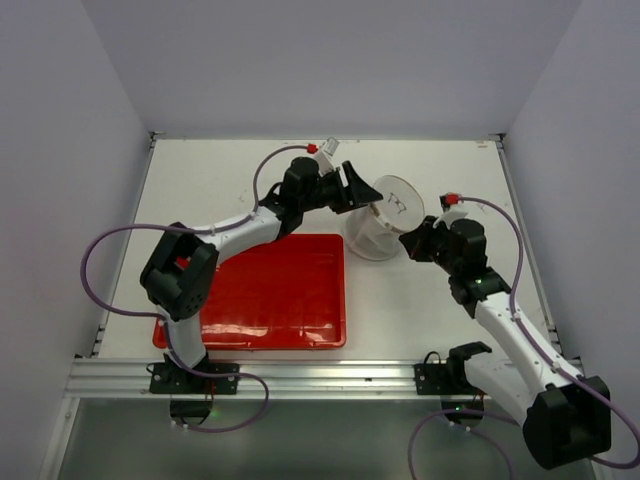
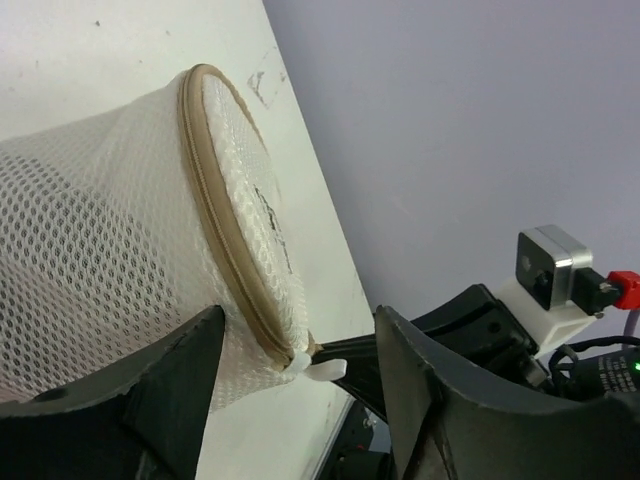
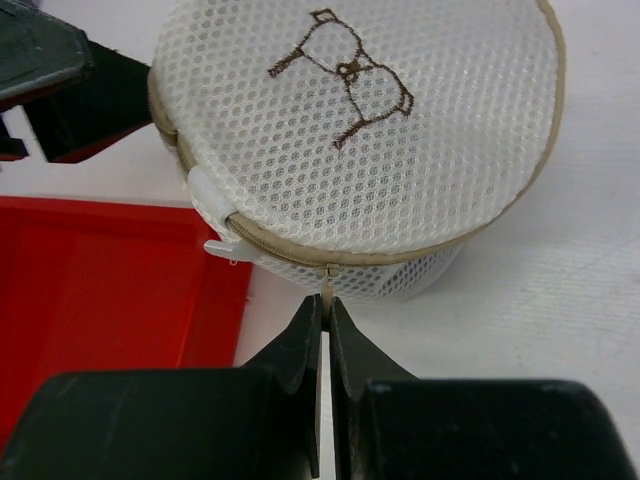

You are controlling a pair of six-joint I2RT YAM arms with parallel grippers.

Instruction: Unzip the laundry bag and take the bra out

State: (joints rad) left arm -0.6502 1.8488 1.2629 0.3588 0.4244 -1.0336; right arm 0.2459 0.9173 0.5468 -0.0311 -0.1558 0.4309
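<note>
fingers (image 3: 295, 350) of the right gripper (image 3: 323, 305) pressed together, pinching the thin metal zipper pull (image 3: 326, 280) on the tan zipper of the laundry bag (image 3: 390, 150). zipper reads closed around the visible rim. brown embroidered mark (image 3: 350, 75) on the round mesh face, which is tilted toward the right wrist camera. left gripper (image 2: 300, 320): fingers (image 2: 180, 380) spread wide, with the bag's rim edge and a white tab (image 2: 320, 368) between them; one finger overlaps the mesh, contact cannot be told. bag sits on the white table (image 1: 420, 310), just beside the far right corner of the red tray (image 1: 270, 290), between both grippers. bra not discernible through the mesh.
</note>
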